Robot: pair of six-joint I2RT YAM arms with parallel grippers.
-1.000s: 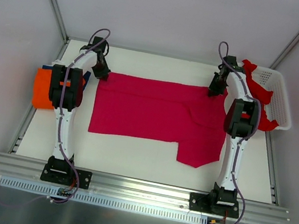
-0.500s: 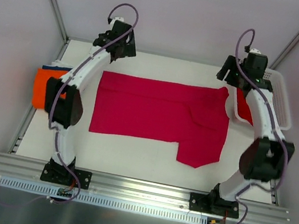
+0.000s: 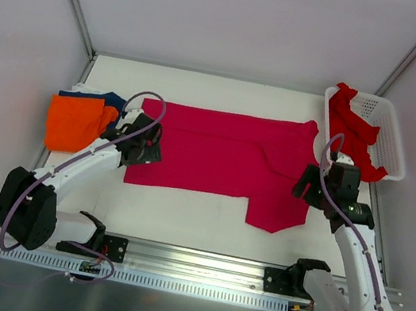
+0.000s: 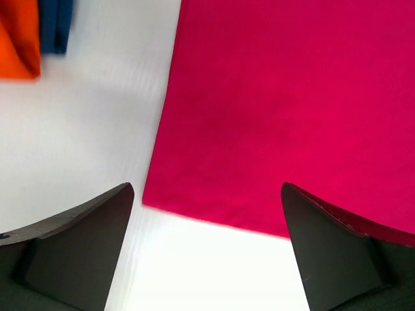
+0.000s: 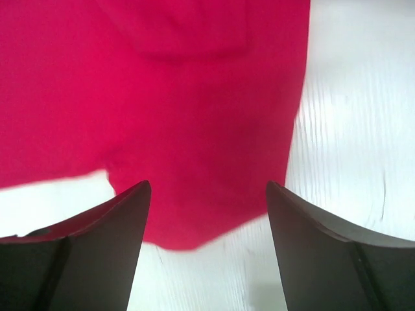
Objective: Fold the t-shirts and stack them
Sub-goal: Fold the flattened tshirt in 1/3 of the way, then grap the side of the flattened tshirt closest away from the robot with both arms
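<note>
**Both grippers released and now at the near hem**

1. Left gripper (image 4: pixel 206 194). A second ago it was pinched shut at the far left corner of the cloth. It has let go and swung back to the near side. Its fingers are wide apart with nothing between them. The near left corner of the magenta t-shirt (image 4: pixel 272 97) lies just ahead of it, inside the gap.
2. Right gripper (image 5: pixel 207 188). It made the same retreat from the far right corner. Its fingers are apart and empty, and the shirt's lower flap lies directly ahead of them.
3. Magenta t-shirt. It lies flat on the table (image 3: pixel 181 215), spread between your two grippers.
4. Orange t-shirt (image 3: pixel 75 121). It is folded on a navy t-shirt (image 3: pixel 112 98), beyond and left of the left gripper.
5. Red t-shirt (image 3: pixel 354 129). It is heaped in the white basket (image 3: pixel 392 152), beyond the right gripper.

Reading: the spreading looks finished, so expect your next grasp at the near hem. Three shirts look done, one is under way and one is still waiting.
</note>
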